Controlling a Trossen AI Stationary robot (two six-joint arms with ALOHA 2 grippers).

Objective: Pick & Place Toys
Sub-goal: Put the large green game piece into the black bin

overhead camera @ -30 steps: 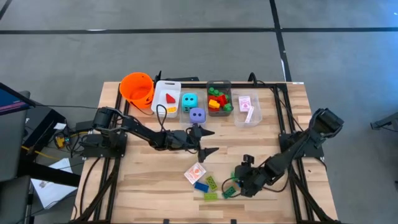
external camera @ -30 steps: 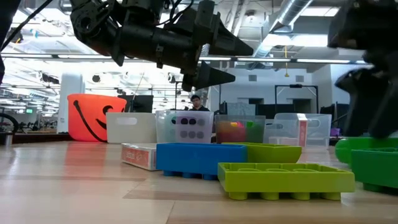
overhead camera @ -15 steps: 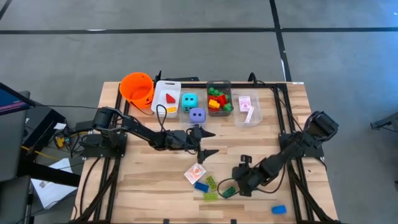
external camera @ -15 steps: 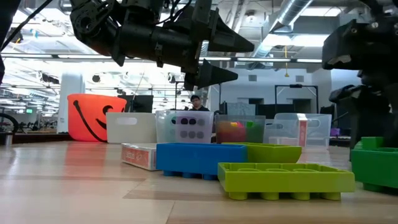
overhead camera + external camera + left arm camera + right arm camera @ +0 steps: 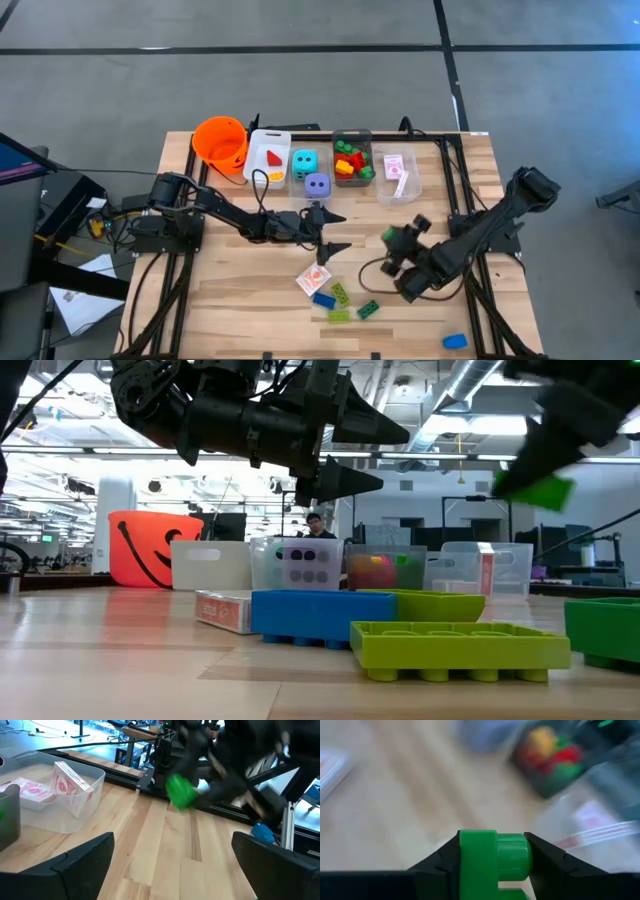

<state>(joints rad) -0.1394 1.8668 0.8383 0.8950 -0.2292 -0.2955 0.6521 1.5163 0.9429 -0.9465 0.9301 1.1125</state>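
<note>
My right gripper (image 5: 393,241) is shut on a small green brick (image 5: 492,860) and holds it in the air right of the table's middle; the brick also shows in the low view (image 5: 535,490) and the left wrist view (image 5: 180,791). My left gripper (image 5: 328,230) hangs open over the table's middle, touching nothing. A red-backed card (image 5: 314,278), a blue brick (image 5: 322,298), two lime bricks (image 5: 340,293) and a green brick (image 5: 368,309) lie flat on the table near the front. Another blue brick (image 5: 455,341) lies at the front right. My right gripper pinches the green brick's two opposite sides (image 5: 465,855) between its two fingers (image 5: 545,862). The fingers slant downward toward the table's far side. The brick is lifted clear of the table.
Along the far edge stand an orange bucket (image 5: 220,140), a white bin (image 5: 268,145) with a red wedge, a dark bin (image 5: 352,135) of bricks and a clear bin (image 5: 400,190) of cards. A teal die (image 5: 304,161) and a purple die (image 5: 317,185) sit between the bins.
My right gripper has risen from the bricks near the front edge and gone toward the far edge, tipping up and turning, with the green brick lifted clear of the table. A blue brick now lies at the front right, where none showed before.
</note>
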